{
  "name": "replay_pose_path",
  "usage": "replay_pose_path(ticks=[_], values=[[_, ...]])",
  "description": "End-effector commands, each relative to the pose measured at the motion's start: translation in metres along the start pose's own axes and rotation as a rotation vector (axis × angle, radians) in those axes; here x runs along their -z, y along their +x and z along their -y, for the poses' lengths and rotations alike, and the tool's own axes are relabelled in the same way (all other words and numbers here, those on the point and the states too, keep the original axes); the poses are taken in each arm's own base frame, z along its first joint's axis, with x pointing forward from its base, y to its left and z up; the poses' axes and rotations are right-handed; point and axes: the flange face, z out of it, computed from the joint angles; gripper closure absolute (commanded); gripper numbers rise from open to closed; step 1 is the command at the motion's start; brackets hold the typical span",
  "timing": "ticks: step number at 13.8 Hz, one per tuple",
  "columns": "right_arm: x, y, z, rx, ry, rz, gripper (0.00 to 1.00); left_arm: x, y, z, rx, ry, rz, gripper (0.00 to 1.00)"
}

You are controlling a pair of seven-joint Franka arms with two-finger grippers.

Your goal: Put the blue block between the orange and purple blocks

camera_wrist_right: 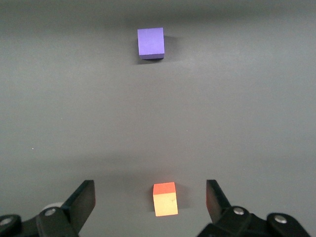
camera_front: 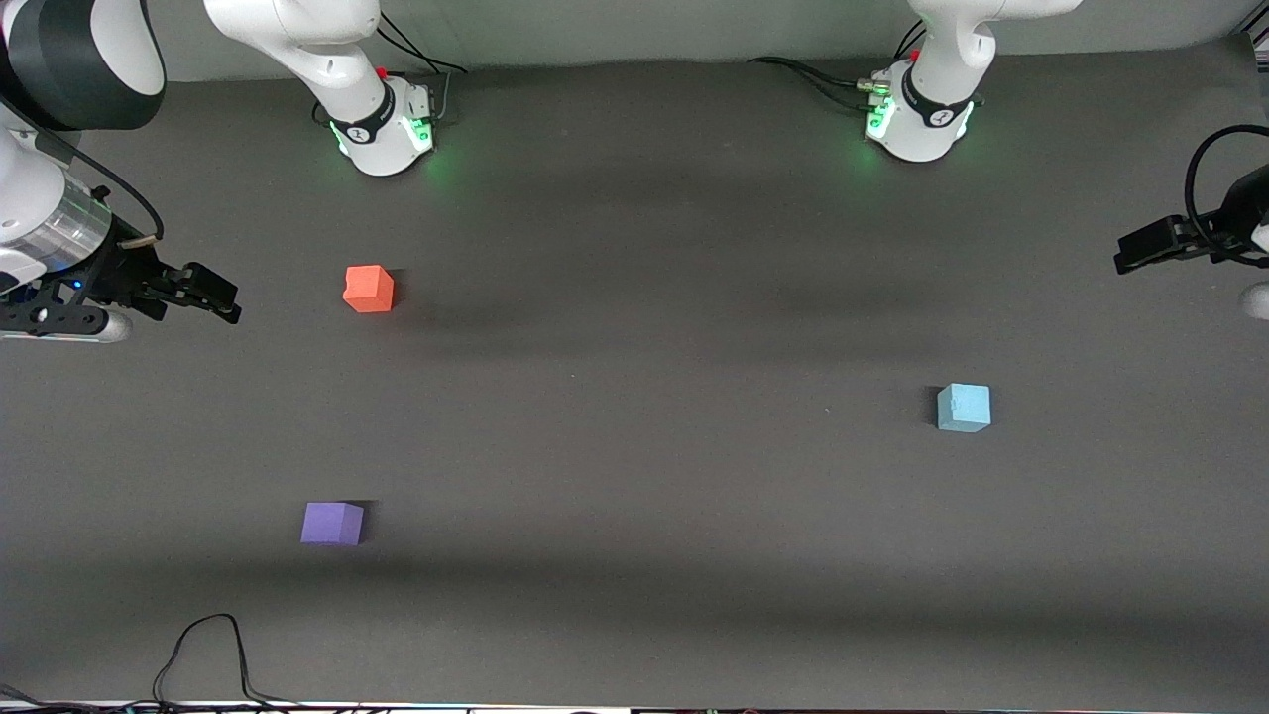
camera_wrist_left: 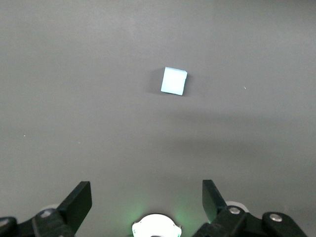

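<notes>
A plain dark grey table (camera_front: 634, 446) carries three matte cubes. Below the black-fingered left gripper (camera_wrist_left: 147, 200) sits a pale sky-blue cube (camera_wrist_left: 174, 81). Below the black right gripper (camera_wrist_right: 150, 200) sits an orange-red cube (camera_wrist_right: 165, 198), with a violet-purple cube (camera_wrist_right: 150, 42) farther out. Both arms are white, their bases glowing green.

Even, dim overhead light on the matte grey desk (camera_front: 634, 476), no glare. Soft broad shadow bands from my arms cross it. Blocks throw short soft shadows. Green LED glow at both bases. Wrist views sharp on the desk, slightly darker toward the corners.
</notes>
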Motion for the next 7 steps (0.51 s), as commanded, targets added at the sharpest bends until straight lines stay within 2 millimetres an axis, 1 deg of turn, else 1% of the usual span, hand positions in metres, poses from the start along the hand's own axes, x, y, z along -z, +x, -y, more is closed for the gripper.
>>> replay_pose_path(ticks=[1,2,3,4,7], values=[[0.000,0.001,-0.001,0.002,0.002,-0.008,0.01,0.000,-0.012,-0.007,-0.037,-0.011,0.027,0.00],[0.000,0.001,0.000,0.004,0.002,-0.008,0.01,-0.004,-0.016,-0.007,-0.036,-0.011,0.041,0.00],[0.001,0.001,0.000,0.004,0.004,-0.011,0.01,-0.015,-0.016,-0.005,-0.032,-0.013,0.057,0.00],[0.001,0.001,0.000,0.002,0.011,-0.010,0.01,-0.031,-0.013,-0.005,-0.030,-0.025,0.061,0.00],[-0.004,-0.001,0.002,-0.006,0.035,0.003,0.01,-0.094,-0.001,-0.008,-0.032,-0.028,0.041,0.00]])
